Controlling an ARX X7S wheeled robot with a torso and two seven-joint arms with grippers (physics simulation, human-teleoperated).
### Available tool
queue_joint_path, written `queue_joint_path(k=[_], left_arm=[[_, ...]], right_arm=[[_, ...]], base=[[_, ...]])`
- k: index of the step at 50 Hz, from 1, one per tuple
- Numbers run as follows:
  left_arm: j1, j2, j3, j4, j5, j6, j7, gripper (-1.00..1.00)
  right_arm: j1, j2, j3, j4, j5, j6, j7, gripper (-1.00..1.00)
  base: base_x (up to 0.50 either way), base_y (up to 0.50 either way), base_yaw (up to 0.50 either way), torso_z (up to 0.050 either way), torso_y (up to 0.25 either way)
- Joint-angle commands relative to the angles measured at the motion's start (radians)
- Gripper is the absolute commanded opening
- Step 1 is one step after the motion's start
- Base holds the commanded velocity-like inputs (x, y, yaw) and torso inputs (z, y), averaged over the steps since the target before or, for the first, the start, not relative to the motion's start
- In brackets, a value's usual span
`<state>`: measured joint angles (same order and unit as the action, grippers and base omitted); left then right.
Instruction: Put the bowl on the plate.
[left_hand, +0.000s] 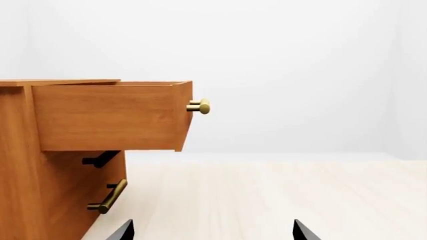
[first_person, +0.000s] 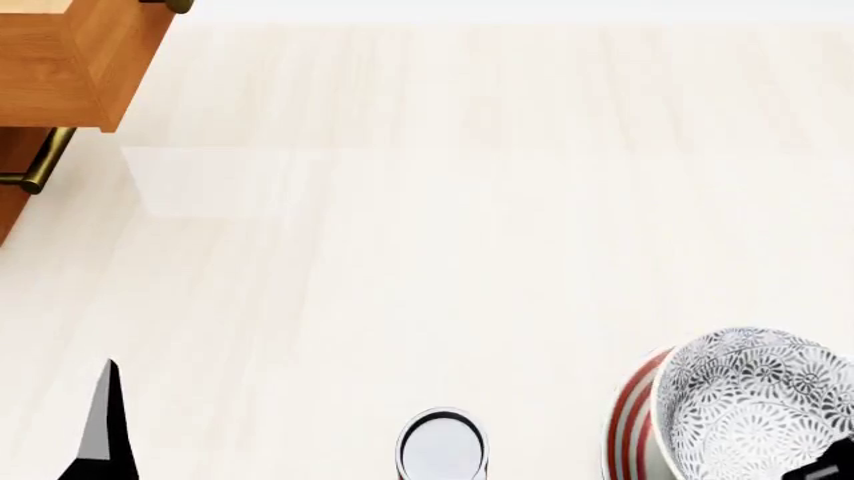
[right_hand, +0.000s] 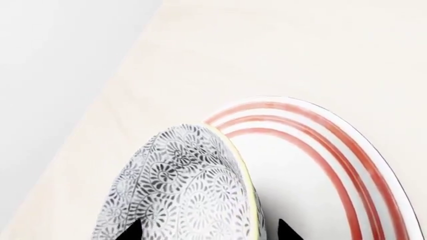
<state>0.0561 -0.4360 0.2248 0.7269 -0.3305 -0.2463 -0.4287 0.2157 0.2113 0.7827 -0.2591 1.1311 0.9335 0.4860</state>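
In your left wrist view, the left gripper (left_hand: 212, 234) shows only two dark fingertips set wide apart with nothing between them, above the pale table (left_hand: 280, 200). Ahead stands a wooden cabinet (left_hand: 40, 200) with its top drawer (left_hand: 110, 117) pulled out, a brass knob (left_hand: 199, 106) on the drawer front and a brass bar handle (left_hand: 108, 196) lower down.

In your head view, the bowl (first_person: 754, 405) sits at the lower right corner, over the plate (first_person: 630, 420), whose red-ringed rim peeks out beside it. The cabinet corner is at the upper left, well apart from them. A small round metallic part (first_person: 442, 445) shows at the bottom edge.

In your right wrist view, the bowl fills the near foreground, tilted, with the plate right behind it. The right gripper (right_hand: 207, 231) has its two dark fingertips on either side of the bowl's rim, open around it.
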Motion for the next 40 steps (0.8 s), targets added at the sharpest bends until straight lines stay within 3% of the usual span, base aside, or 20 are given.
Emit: queue_joint_path(k=[1, 22, 40], left_arm=[[0.001, -0.003, 0.002, 0.001, -0.001, 0.001, -0.003, 1.0], [-0.001, -0.009, 0.009, 0.017, -0.003, -0.009, -0.011, 1.0], [-0.002, -0.013, 0.011, 0.014, -0.005, -0.004, -0.014, 1.0]], right_arm=[[-0.006, 0.012, 0.022, -0.037, 0.046, 0.017, 0.029, 1.0], [-0.079, 0.039, 0.127, -0.109, 0.152, 0.029, 0.065, 1.0], [-0.059, 0.079, 0.174, -0.254, 0.377, 0.074, 0.223, 1.0]], base=[[0.0, 0.0, 0.0, 0.0, 0.0], [0.0, 0.0, 0.0, 0.0, 0.0], [0.0, 0.0, 0.0, 0.0, 0.0]])
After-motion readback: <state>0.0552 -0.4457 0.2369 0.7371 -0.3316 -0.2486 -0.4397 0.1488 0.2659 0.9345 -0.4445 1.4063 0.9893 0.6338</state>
